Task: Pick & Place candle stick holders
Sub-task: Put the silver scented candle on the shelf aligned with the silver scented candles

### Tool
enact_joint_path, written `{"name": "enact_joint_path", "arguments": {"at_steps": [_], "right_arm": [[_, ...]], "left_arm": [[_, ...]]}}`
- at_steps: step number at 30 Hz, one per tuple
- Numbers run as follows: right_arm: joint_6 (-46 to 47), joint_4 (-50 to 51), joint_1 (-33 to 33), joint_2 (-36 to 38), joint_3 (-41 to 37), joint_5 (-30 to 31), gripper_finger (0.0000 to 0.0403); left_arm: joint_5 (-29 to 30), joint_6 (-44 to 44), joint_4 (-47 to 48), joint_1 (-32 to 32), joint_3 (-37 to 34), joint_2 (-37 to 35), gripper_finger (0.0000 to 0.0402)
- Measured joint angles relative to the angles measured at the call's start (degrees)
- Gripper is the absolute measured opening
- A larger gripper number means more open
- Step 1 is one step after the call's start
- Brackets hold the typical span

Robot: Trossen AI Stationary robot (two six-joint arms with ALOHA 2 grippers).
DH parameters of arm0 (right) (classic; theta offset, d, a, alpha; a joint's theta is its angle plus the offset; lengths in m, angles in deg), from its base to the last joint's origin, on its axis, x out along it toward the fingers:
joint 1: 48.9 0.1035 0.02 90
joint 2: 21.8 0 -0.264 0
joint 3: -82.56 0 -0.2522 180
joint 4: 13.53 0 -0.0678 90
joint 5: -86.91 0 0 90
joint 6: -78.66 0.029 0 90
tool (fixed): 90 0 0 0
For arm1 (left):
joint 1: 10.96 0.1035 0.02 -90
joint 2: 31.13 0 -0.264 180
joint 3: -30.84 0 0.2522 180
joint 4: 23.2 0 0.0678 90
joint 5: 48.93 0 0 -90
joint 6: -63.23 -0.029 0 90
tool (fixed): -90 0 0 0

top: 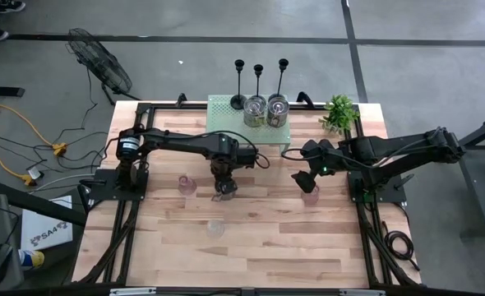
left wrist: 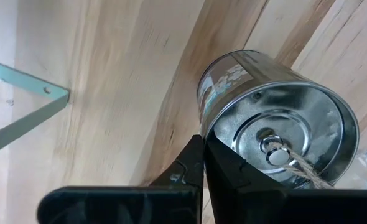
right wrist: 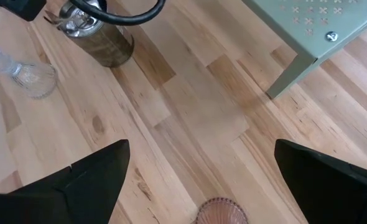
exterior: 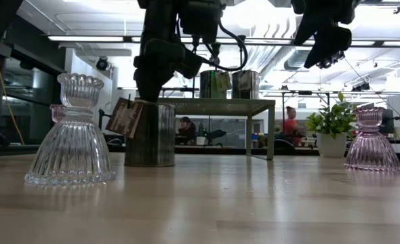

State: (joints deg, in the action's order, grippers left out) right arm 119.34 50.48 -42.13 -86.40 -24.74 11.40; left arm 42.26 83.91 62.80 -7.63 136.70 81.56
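Observation:
A silvery jar (exterior: 150,133) with a paper tag stands on the wooden table near its middle, and my left gripper (top: 223,187) is shut on it from above. Two more silvery jars (top: 265,109) stand on the pale green shelf (top: 226,107) at the far edge, with three black candlesticks (top: 259,80). A pink glass cup (top: 187,184) and a clear ribbed one (top: 216,227) stand on their bases to the left and in front of the held jar. My right gripper (top: 304,179) hangs open above another pink cup (right wrist: 221,211). My left gripper holds the silvery jar by the rim (left wrist: 203,132) of its open top. It is shut on the thin wall, one finger (left wrist: 230,171) inside the jar and the other outside. The fingers point straight down. The jar stands upright with its bottom on the table.
A small leafy plant (top: 339,113) in a white pot stands at the far right corner beside the shelf. The shelf's leg (right wrist: 292,65) stands on the table near my right gripper. Bare wood stretches along the near half of the table (top: 251,255).

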Motion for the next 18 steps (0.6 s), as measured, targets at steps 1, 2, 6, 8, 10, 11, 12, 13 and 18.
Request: {"name": "enact_joint_path", "arguments": {"at_steps": [1, 2, 6, 8, 10, 11, 12, 13, 18], "right_arm": [[0.0, -0.1, 0.0, 0.0, 0.0, 0.0, 0.0392], [0.0, -0.2, 0.0, 0.0, 0.0, -0.1, 0.0392], [-0.1, -0.2, 0.0, 0.0, 0.0, -0.1, 0.0392], [-0.2, -0.3, 0.0, 0.0, 0.0, -0.1, 0.0392], [-0.3, -0.3, 0.0, 0.0, 0.0, -0.1, 0.0392], [-0.4, -0.3, 0.0, 0.0, 0.0, -0.1, 0.0392], [-0.4, -0.3, 0.0, 0.0, 0.0, -0.1, 0.0392], [-0.5, -0.4, 0.0, 0.0, 0.0, -0.1, 0.0392], [-0.5, -0.3, 0.0, 0.0, 0.0, 0.0, 0.0392]], "left_arm": [[0.0, -0.1, 0.1, 0.0, 0.0, 0.0, 0.0], [0.0, -0.3, 0.2, 0.0, 0.0, -0.2, 0.0], [-0.4, -0.5, 0.0, 0.0, -0.1, -1.0, 0.0], [-0.5, -0.5, -0.1, 0.0, -0.1, -1.8, 0.0], [-0.4, -0.3, 0.4, 0.0, -0.3, -2.4, 0.0], [-0.5, -0.3, 0.4, 0.0, -0.3, -2.5, 0.0], [-0.4, -0.2, 0.4, 0.0, -0.3, -2.6, 0.0], [-0.4, 0.1, 0.4, 0.0, -0.3, -2.8, 0.0], [-0.7, 0.4, 0.4, 0.0, -0.3, -3.0, 0.0]]}}
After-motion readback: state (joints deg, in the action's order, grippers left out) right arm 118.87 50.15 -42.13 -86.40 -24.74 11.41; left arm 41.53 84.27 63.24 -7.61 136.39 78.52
